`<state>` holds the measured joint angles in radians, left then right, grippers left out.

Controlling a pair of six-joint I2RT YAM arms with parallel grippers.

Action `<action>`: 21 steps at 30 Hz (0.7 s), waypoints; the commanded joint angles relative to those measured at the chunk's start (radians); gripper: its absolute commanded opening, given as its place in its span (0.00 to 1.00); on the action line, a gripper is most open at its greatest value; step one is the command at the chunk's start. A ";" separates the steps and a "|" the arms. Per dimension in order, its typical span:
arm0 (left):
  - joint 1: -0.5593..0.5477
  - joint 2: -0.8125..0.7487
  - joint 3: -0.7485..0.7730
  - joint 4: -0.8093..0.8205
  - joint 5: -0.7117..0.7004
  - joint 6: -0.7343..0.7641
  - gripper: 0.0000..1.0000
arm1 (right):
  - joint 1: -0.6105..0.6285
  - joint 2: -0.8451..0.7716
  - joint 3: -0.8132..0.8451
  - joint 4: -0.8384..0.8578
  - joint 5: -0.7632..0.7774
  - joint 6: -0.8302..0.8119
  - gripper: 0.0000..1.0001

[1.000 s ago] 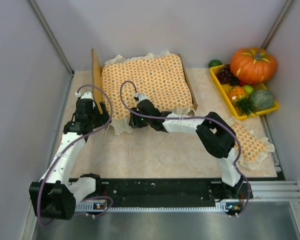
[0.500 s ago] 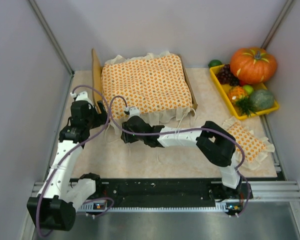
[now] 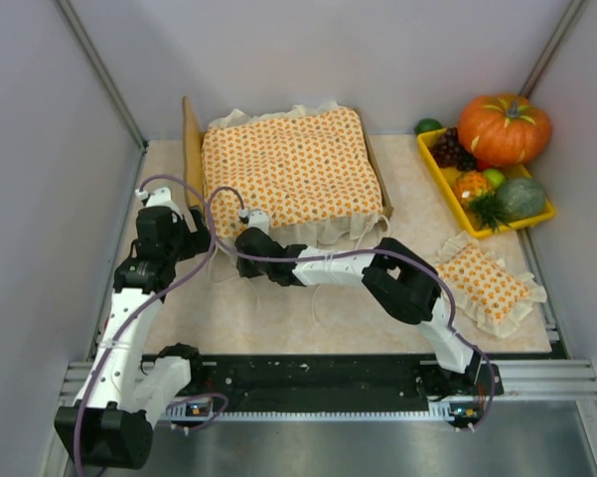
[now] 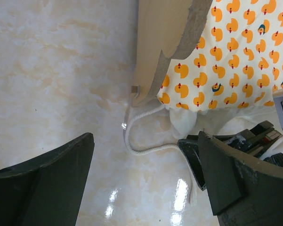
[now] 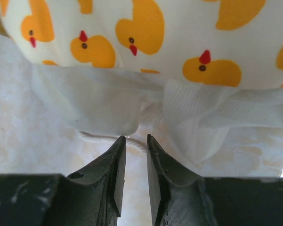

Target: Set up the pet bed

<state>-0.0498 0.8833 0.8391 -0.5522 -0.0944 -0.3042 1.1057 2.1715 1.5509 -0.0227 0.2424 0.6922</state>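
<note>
light-wood pet bed (image 3: 191, 149) covered by duck-print ruffled bedspread (image 3: 288, 169)

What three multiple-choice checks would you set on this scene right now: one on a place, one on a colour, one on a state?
1. Where does the pillow lie relative to the bed?
A. On top of the bed
B. On the table, to the right of the bed
C. Leaning on the back wall

2. What colour is the tray at the far right?
A. Yellow
B. Blue
C. Red

3. What state is the left claw in?
A. Open wide, holding nothing
B. Shut on the bedspread
C. Shut on the pillow

Answers:
1 B: the top view shows the pillow flat on the table, apart from the bed.
2 A: the tray's rim shows plain yellow.
3 A: the left wrist view shows both fingers far apart with nothing gripped between them.
</note>
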 commanded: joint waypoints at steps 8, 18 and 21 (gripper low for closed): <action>0.018 -0.030 -0.018 0.012 -0.018 0.036 0.95 | 0.006 0.085 0.126 -0.040 0.101 -0.039 0.30; 0.021 -0.032 -0.021 0.014 -0.008 0.040 0.95 | 0.005 0.152 0.181 -0.056 0.115 -0.053 0.36; 0.021 -0.030 -0.021 0.011 -0.004 0.040 0.95 | 0.005 0.172 0.192 -0.068 0.123 -0.059 0.33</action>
<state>-0.0338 0.8684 0.8257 -0.5533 -0.0978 -0.2817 1.1061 2.3054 1.6909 -0.0757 0.3328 0.6537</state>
